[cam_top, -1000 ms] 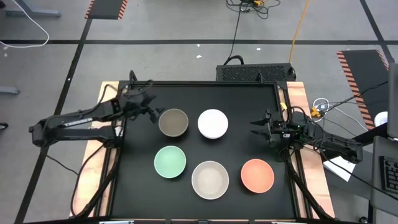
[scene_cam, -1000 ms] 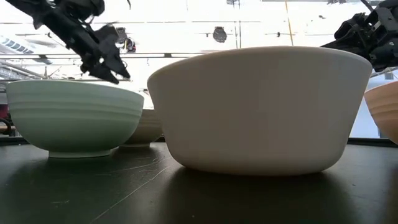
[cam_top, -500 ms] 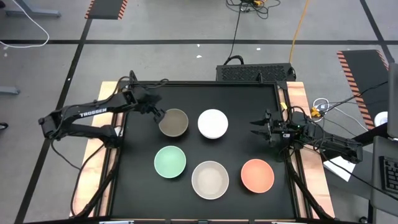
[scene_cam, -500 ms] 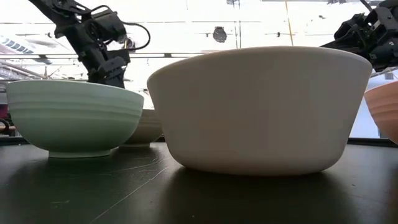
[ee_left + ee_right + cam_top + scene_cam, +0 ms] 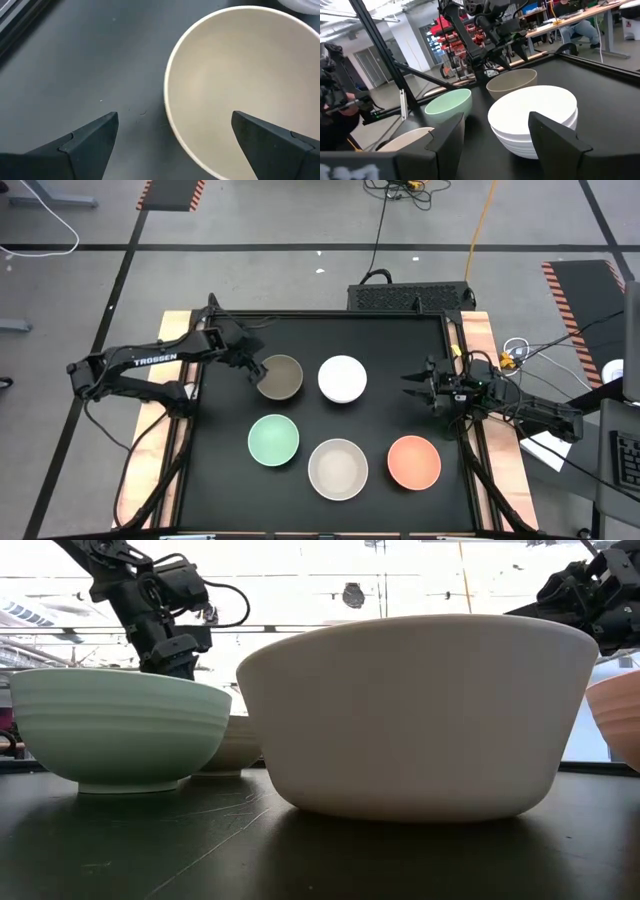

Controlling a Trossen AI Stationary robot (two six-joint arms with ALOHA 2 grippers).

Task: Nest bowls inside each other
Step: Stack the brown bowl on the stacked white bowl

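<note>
Five bowl positions show on the black table (image 5: 220, 480): a grey-brown bowl (image 5: 279, 376) and a white bowl (image 5: 342, 378) side by side at the back, and a mint green bowl (image 5: 273, 439), a cream bowl (image 5: 337, 468) and a salmon-orange bowl (image 5: 413, 461) in a row nearer the front. The white one appears in the right wrist view as a stack, one white bowl sitting inside another (image 5: 535, 120); the others hold nothing. The left gripper (image 5: 252, 367) hangs at the outer rim of the grey-brown bowl with its fingers spread wide, one finger (image 5: 90, 142) over the table outside the rim and the other (image 5: 272, 142) over the bowl's hollow, the rim between them. The right gripper (image 5: 412, 385) hovers apart from the white stack, on its right, also spread open and holding nothing. All bowls are round and smooth; the mint one (image 5: 118, 727) has faint horizontal ridges on its wall
</note>
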